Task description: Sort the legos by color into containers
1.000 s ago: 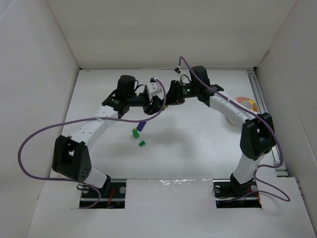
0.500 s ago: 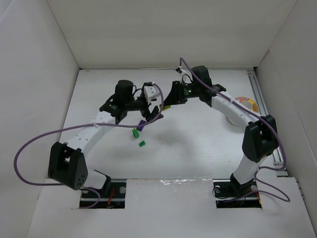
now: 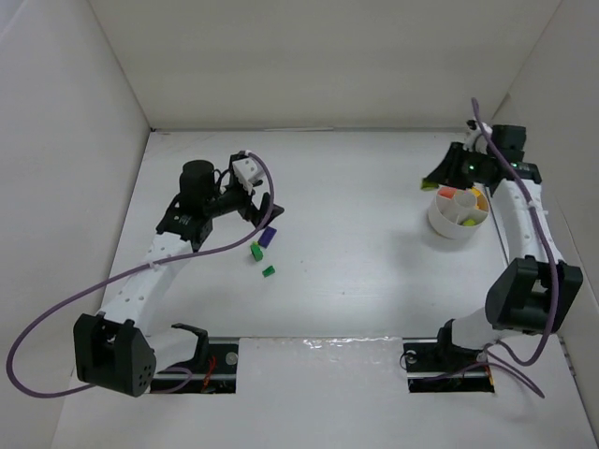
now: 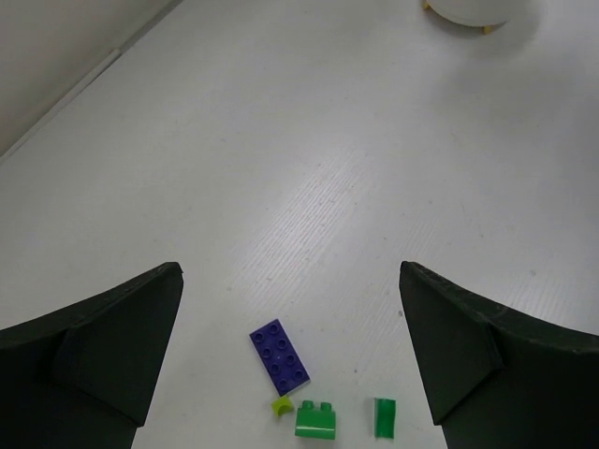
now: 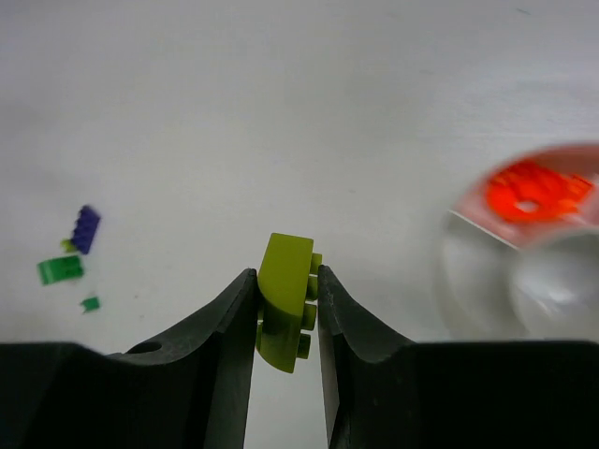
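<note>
One lime brick [image 5: 284, 309] is pinched between the two fingers of the right gripper [image 5: 285, 274], which is closed tight on it. In the top view this gripper is seen at the upper right, just beside the upper left edge of the round white bowl [image 3: 447, 226].

The step in hand is judged to be the drop of the lime brick into its own part of the bowl. To do it well, the brick should be carried right over that part. It should not be dropped over the part with the orange-red brick [image 5: 535, 190] or over the middle tube [image 3: 461, 201]. It should be let go low down, so that it is not bounced out.

The left gripper [image 4: 290, 269] is held wide open, and nothing is gripped in it. At the bottom of its view a purple brick [image 4: 281, 356], a tiny lime bit [image 4: 281, 405], a green brick [image 4: 316, 419] and a darker green one [image 4: 385, 417] are seen on the table [image 4: 328, 140], not yet sorted.
</note>
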`<state>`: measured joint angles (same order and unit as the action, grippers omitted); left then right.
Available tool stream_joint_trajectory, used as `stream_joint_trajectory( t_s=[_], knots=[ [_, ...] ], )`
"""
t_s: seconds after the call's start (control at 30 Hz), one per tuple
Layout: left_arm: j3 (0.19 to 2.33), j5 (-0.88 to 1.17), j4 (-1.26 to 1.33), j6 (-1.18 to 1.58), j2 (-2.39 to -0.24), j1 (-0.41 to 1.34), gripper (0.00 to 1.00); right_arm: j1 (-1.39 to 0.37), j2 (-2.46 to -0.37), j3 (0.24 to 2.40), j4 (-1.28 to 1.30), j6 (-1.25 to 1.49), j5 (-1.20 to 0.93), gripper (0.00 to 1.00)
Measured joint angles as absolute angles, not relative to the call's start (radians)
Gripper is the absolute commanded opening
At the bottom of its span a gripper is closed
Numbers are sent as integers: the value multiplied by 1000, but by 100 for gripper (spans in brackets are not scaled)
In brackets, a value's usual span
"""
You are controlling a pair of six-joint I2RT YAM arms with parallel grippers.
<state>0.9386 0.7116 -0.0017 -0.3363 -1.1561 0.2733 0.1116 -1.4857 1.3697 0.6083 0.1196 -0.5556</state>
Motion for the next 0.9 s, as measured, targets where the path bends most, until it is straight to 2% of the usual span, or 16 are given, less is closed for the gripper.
stream_joint_trajectory(
  t_s=[0.13,0.33,0.6,0.9],
  knots=[
    [921,700,12,-310,-1170,273,100,286,-1474,1370,720,73,-477,0],
    [921,685,39,-281,-1216,273,100,410,-1386,1370,828,9,-385,0],
    [942,675,63,-242,-1265,273,100,440,-1322,1332,876,-22,-306,0],
    [1057,667,14,-190,-1392,267,100,487,-1404,1317,880,13,-294,0]
  ],
)
